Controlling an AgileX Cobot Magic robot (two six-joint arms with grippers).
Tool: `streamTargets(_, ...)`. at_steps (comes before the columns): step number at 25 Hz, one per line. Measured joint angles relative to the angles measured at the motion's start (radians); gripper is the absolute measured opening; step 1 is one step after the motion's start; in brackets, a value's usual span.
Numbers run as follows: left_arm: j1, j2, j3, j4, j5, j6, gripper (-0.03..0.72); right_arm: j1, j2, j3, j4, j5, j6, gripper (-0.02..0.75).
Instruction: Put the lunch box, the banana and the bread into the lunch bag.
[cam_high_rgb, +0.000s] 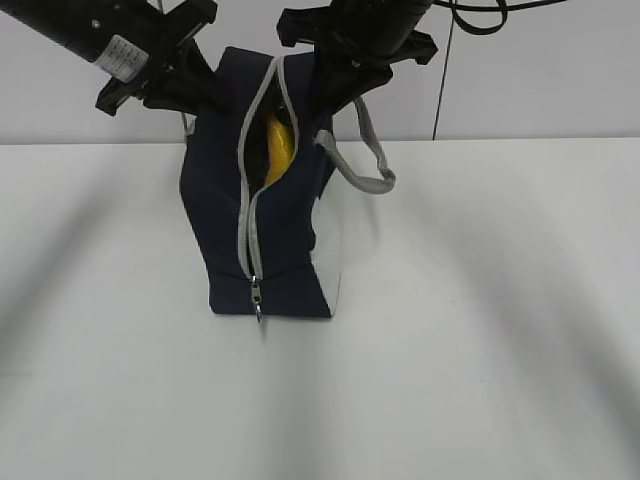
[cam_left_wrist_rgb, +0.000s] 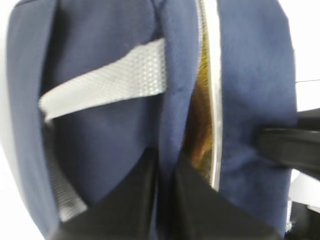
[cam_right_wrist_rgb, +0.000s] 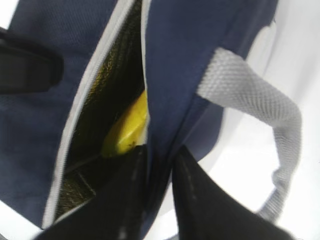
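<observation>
The navy lunch bag (cam_high_rgb: 285, 235) stands on the white table, its grey zipper open at the top and closed low down. The yellow banana (cam_high_rgb: 277, 140) shows inside the opening; it also shows in the right wrist view (cam_right_wrist_rgb: 127, 127). My left gripper (cam_high_rgb: 205, 85) is shut on the bag's left top edge (cam_left_wrist_rgb: 172, 100). My right gripper (cam_high_rgb: 335, 85) is shut on the right top edge (cam_right_wrist_rgb: 175, 75). Both hold the mouth apart. A golden-brown surface, perhaps the bread (cam_left_wrist_rgb: 197, 125), shows through the gap in the left wrist view. The lunch box is hidden.
A grey strap handle (cam_high_rgb: 370, 160) hangs to the bag's right, another (cam_left_wrist_rgb: 105, 85) lies on the left side. The zipper pull (cam_high_rgb: 257, 300) hangs near the bag's base. A white wall stands behind the table.
</observation>
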Motion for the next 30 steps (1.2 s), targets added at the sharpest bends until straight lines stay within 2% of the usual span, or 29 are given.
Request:
streamTargets(3,0.0,0.0,0.0,0.025,0.001,-0.005,0.225,-0.001,0.0,0.0,0.002,0.0,0.0,0.309)
streamTargets(5,0.0,0.0,0.0,0.035,0.001,-0.007,0.337,-0.001,0.0,0.0,0.002,0.0,0.0,0.402)
streamTargets(7,0.0,0.0,0.0,0.039,0.001,-0.007,0.418,-0.001,0.0,0.0,0.002,0.0,-0.004,0.446)
streamTargets(9,0.005,0.0,-0.002,0.046,0.012,-0.007,0.459,-0.001,0.0,0.0,0.0,0.0,-0.016,0.461)
streamTargets(19,0.039,-0.101,-0.076,0.228,0.138,-0.045,0.482,0.009,-0.15,0.003,-0.112,0.0,-0.025,0.47)
streamTargets(22,0.039,-0.138,-0.08,0.283,0.156,-0.053,0.483,0.057,-0.197,0.041,-0.151,0.0,-0.022,0.47)
streamTargets(26,0.039,-0.171,-0.08,0.317,0.159,-0.071,0.484,0.158,-0.239,0.131,-0.268,0.0,-0.019,0.47)
streamTargets(30,0.039,-0.224,-0.067,0.326,0.159,-0.072,0.484,0.201,-0.305,0.249,-0.279,-0.018,-0.019,0.47)
